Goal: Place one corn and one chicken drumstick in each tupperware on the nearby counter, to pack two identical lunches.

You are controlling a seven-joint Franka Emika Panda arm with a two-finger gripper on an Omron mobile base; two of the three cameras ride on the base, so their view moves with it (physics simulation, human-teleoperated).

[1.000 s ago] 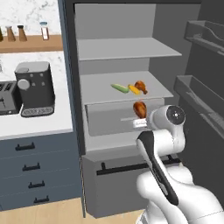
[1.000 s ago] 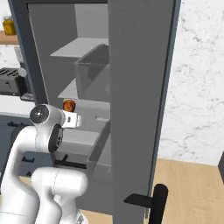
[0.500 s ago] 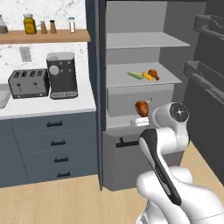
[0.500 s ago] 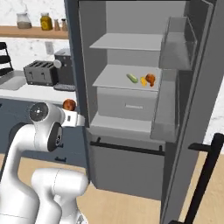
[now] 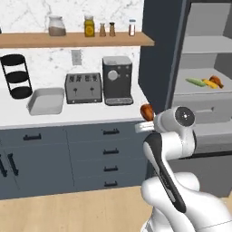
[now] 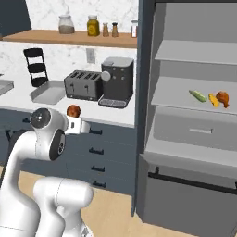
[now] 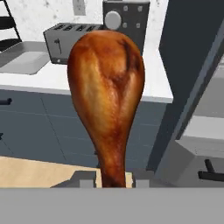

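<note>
Right now your claw (image 7: 114, 181) pinches the chicken drumstick (image 7: 107, 94) by its bone, meaty end up. Beside the toaster (image 5: 83, 88), left of the claw, sits the tupperware (image 5: 46, 100) on the bench (image 5: 68, 118).

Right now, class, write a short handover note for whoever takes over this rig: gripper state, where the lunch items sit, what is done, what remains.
Gripper: shut on a chicken drumstick, bone end down, raised in front of the counter.
In the fridge, on one shelf: green corn, yellow corn, second drumstick.
Tupperware left of the toaster looks empty; another tray's edge shows further left.
Done: one drumstick picked.
Left: place it, then fetch the rest.
</note>
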